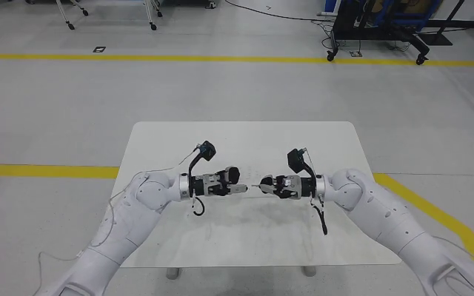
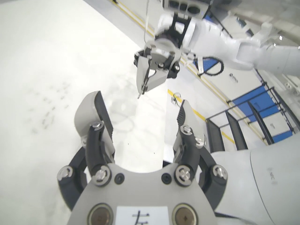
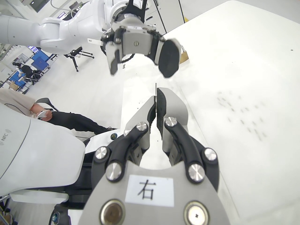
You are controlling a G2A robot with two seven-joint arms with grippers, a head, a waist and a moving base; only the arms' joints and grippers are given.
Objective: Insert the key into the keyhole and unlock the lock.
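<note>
Two grippers are facing each other tip to tip above the table (image 1: 318,140) in the top view. The left gripper (image 1: 238,183) is standing with its jaws apart and holding nothing. The right gripper (image 1: 266,185) is pinching the key (image 1: 257,186), whose blade is pointing toward the left gripper's open jaws. In the left wrist view, the right gripper is hanging ahead of the left gripper's spread fingers (image 2: 99,111) and well apart from them. Here the key is showing as a thin blade with a short tip projecting past the fingertips, where the top view is rendering a mere sliver. In the right wrist view, the right gripper's jaws are pressing together on the key. This view is also supplying the lock's position: the lock (image 3: 184,56) is lying on the table just beyond the left gripper's far pad, apparently held by neither gripper, and its keyhole is too small to tell. The risks are being judged as follows. With the lock resting free, key pressure is likely to be sliding it instead of entering the keyhole. The slim pinch is inviting the key to twist between the pads. The grippers, working this near, are risking collision.
</note>
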